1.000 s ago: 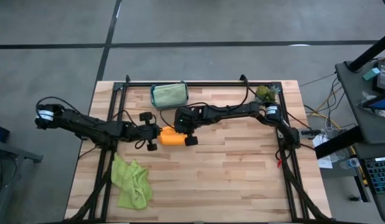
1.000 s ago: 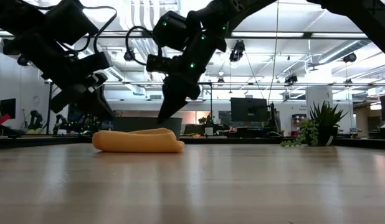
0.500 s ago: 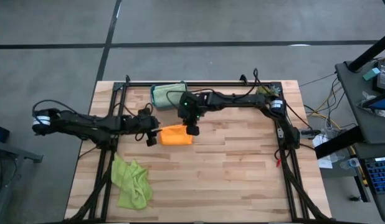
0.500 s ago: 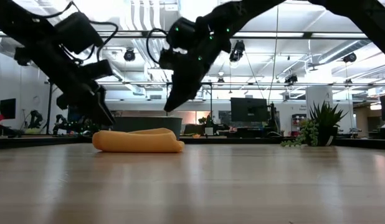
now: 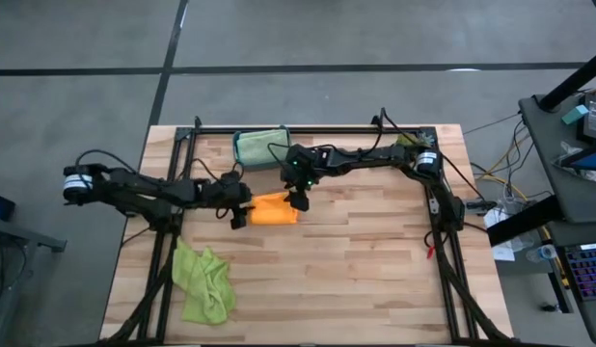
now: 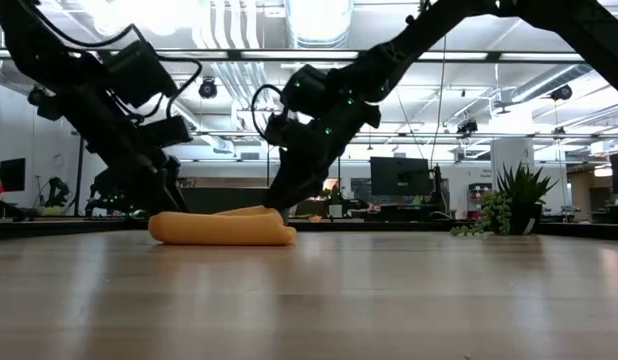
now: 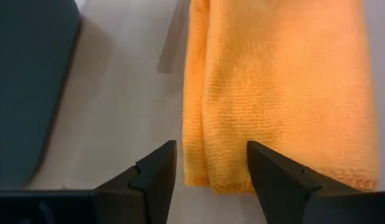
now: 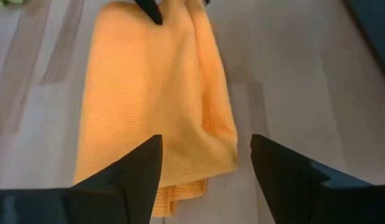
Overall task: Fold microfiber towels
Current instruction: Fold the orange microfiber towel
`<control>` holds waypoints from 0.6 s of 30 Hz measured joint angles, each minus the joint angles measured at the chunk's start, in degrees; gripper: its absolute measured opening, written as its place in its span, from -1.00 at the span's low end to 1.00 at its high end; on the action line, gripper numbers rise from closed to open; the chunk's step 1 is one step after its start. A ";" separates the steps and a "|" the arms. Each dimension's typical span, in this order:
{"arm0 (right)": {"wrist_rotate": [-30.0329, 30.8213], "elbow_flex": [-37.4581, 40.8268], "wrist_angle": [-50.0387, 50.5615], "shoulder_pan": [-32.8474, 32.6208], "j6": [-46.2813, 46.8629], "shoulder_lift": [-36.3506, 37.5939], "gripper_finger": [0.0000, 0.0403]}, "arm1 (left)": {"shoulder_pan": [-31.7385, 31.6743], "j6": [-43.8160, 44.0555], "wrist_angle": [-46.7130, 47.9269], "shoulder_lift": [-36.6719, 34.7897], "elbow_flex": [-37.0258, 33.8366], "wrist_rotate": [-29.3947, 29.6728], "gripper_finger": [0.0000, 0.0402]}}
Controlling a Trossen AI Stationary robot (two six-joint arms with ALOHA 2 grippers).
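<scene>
the wooden tabletop [image 5: 356, 270] is the biggest thing here. two dark arms reach over it toward the middle.

the lime green towel [image 5: 203, 281] lies in a loose, crumpled heap near the front left corner of the tabletop, well away from both sets of jaws.

the pale sage green towel [image 5: 262, 146] sits at the back edge, just behind the right gripper.

the orange towel [image 5: 272, 208] lies flat and folded on the wood, right between the two sets of jaws. in the low view it looks like a soft, low roll [image 6: 222, 227].

the left gripper [image 5: 238, 205] is at the left end of the orange towel. its jaws stand apart, and in the left wrist view the towel's end [image 7: 276, 93] sits just past the tips. the jaws hold nothing.

the right gripper [image 5: 296, 200] is at the right back corner of the orange towel. its jaws are apart too, and in the right wrist view the towel [image 8: 152, 99] lies loose just in front of them, not held.

a small green plant [image 5: 408, 145] sits at the back right corner, far from the jaws.
</scene>
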State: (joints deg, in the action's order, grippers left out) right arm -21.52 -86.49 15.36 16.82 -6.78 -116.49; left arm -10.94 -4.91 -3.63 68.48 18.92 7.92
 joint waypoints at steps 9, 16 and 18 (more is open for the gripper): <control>-0.41 3.73 -5.57 -0.06 0.79 0.00 -0.17 | 0.00 -0.70 -2.58 4.34 0.31 -0.63 -0.46; -2.99 3.40 -4.40 -0.87 -0.03 0.95 -0.90 | 0.00 -3.75 -2.83 0.19 0.28 -0.32 -0.95; -2.99 3.40 -2.39 -1.50 -0.48 1.86 -0.92 | 0.02 -4.49 -2.98 -1.71 0.38 -0.30 -0.97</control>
State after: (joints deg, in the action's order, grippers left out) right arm -24.51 -83.09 12.96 15.32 -7.26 -114.63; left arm -10.92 -9.40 -6.61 66.77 19.29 7.62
